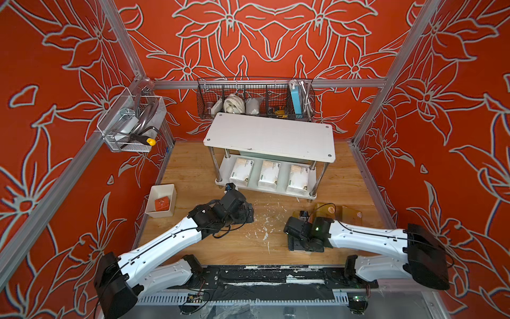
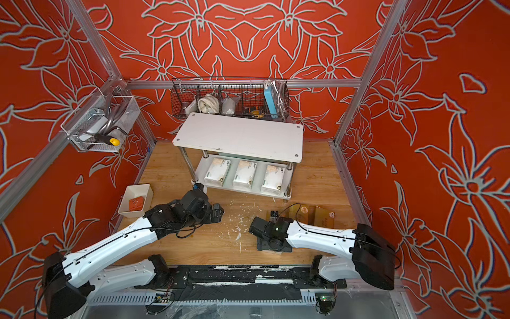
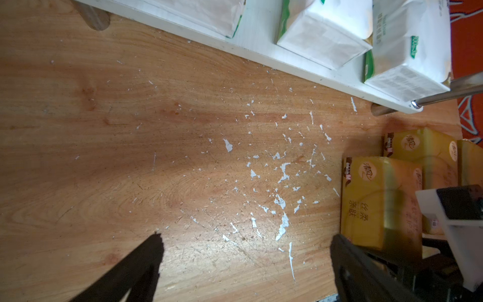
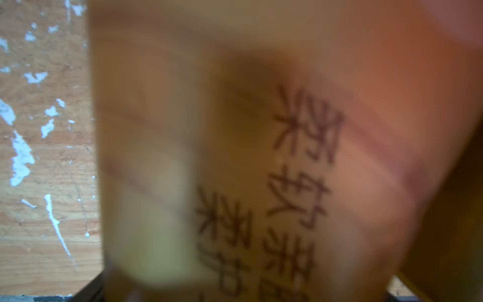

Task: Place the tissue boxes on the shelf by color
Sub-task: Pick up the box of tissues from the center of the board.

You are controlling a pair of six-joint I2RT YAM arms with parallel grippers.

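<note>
**A:** What is settled, and what is in hand?

**B:** Three white soft tissue packs with green print (image 1: 269, 174) are lined up on the lower tier of the white two-tier shelf with chrome legs (image 1: 270, 135). Its top tier is bare. Three shiny gold tissue packs (image 3: 423, 149) are left on the wooden bench (image 1: 190, 163) in front of the shelf, toward the right arm's side. The pick-up of one of them is judged to be the step in hand.

**A:** How are the grippers set?

**B:** The right gripper (image 1: 305, 243) is down around the leftmost gold pack (image 4: 261, 157). That pack fills the right wrist view in a blur, and the jaws are still spread, just starting to close on it. The left gripper (image 3: 248, 251) is spread wide over bare bench in front of the shelf, with nothing in it.

**A:** How is the step done well?

**B:** The wrap looks slick and the pack soft, so it is best taken across its narrow width, near the middle. It should be squeezed only enough to prevent slipping. It should be lifted clear of the neighbouring pack just beside it and raised above the shelf's top edge. When it is set down, room should be left for the other two.
</note>
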